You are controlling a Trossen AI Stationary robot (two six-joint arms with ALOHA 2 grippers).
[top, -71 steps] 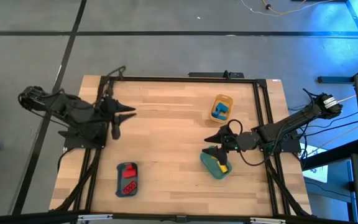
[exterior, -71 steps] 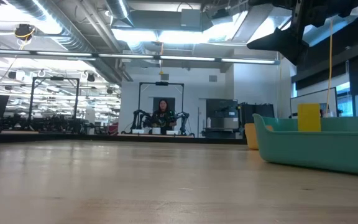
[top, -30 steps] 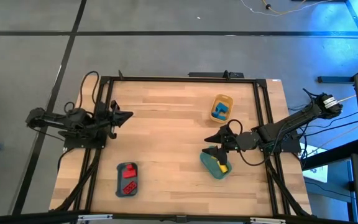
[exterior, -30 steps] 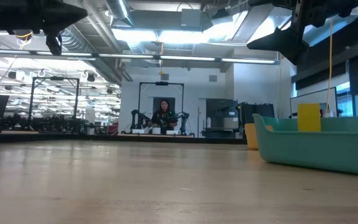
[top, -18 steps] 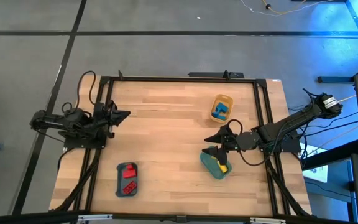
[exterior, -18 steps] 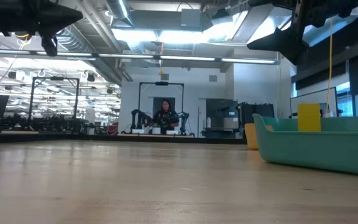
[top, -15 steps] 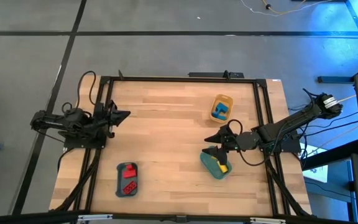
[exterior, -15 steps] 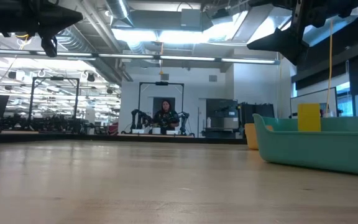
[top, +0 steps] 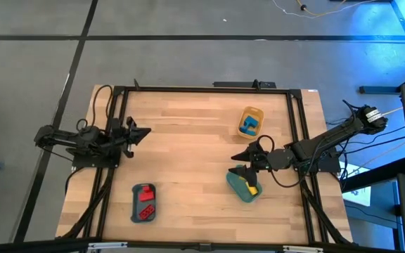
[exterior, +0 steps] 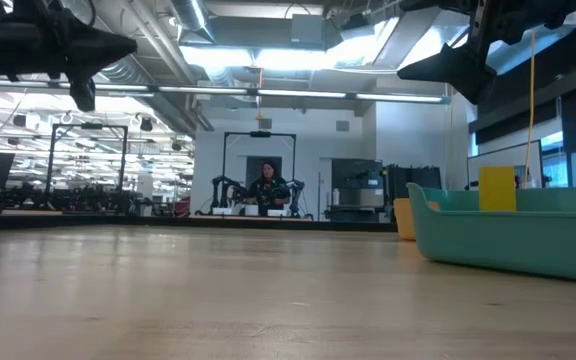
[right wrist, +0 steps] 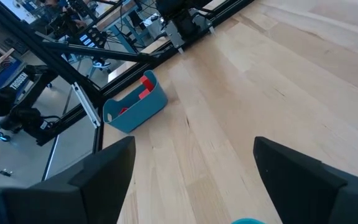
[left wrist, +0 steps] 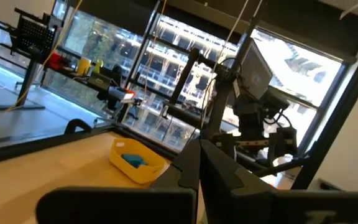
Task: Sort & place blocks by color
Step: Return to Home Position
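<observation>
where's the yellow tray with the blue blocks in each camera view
High view: yellow tray near the picture's upper table edge, right of centre.
Low view: just a yellow sliver behind the teal tray, right of centre.
Left wrist view: mid-picture, blue blocks inside.
Right wrist view: not in it.
Shared landmark: the wooden table.

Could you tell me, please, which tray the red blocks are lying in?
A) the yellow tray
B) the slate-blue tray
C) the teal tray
B: the high view shows the red blocks inside the slate-blue tray, while the yellow tray holds blue blocks and the teal tray holds a yellow block.
</observation>
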